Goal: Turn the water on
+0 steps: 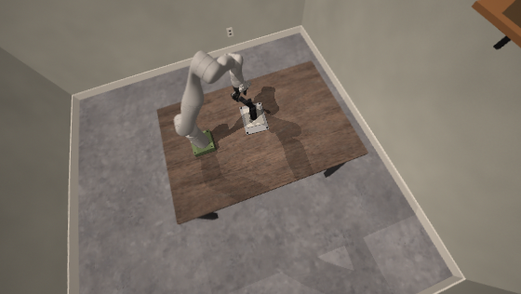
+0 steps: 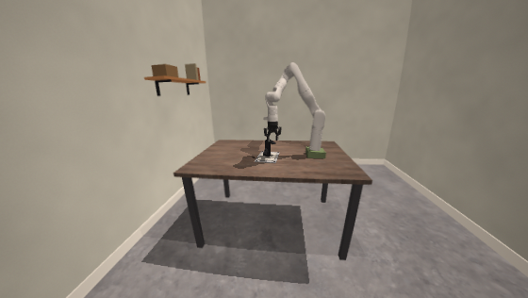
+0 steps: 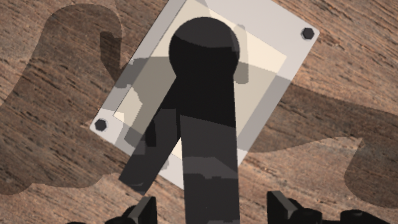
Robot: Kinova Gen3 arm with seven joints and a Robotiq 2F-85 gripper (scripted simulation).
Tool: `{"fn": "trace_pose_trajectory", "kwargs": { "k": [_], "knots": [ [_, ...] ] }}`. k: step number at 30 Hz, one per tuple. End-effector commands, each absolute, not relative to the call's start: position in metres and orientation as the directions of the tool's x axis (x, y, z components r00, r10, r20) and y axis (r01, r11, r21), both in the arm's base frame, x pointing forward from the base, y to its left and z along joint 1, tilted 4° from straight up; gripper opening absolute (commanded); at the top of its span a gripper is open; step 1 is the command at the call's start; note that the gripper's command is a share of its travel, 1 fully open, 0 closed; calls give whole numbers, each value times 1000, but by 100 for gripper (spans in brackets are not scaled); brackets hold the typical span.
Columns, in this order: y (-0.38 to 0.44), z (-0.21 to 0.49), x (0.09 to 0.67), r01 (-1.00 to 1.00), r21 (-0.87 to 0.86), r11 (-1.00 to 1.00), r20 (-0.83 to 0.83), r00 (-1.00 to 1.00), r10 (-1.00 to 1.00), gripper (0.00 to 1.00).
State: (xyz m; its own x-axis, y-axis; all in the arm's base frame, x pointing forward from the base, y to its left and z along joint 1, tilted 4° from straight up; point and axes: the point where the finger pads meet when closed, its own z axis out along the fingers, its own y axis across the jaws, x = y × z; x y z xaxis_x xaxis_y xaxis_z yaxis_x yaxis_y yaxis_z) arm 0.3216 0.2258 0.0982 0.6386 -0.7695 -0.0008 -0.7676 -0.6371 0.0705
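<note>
The tap (image 1: 253, 113) (image 2: 267, 148) is dark and stands on a pale square base plate (image 1: 259, 128) (image 2: 266, 159) (image 3: 280, 30) near the middle of the wooden table (image 1: 279, 163) (image 2: 302, 172). In the wrist view its lever (image 3: 207, 125) shows as a broad dark bar with a round end, running down between my fingers. A second, thinner dark bar (image 3: 147, 155) slants off to its left. My gripper (image 1: 239, 96) (image 2: 272, 137) (image 3: 212, 207) hangs just above the tap, open, one fingertip on each side of the lever with a gap on both sides.
The arm's green base block (image 1: 203, 148) (image 2: 315, 153) stands on the table beside the tap. A wall shelf (image 2: 174, 79) (image 1: 498, 14) with boxes hangs far off to one side. The room's walls are well away from the table.
</note>
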Motion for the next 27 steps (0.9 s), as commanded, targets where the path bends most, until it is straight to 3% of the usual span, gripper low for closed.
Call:
{"fn": "trace_pose_trajectory", "kwargs": {
  "k": [1,27],
  "knots": [
    [226,96,321,-767,72,-638,-1,640,-769,74],
    [225,71,320,-767,72,-638,-1,640,-769,74]
  ]
}}
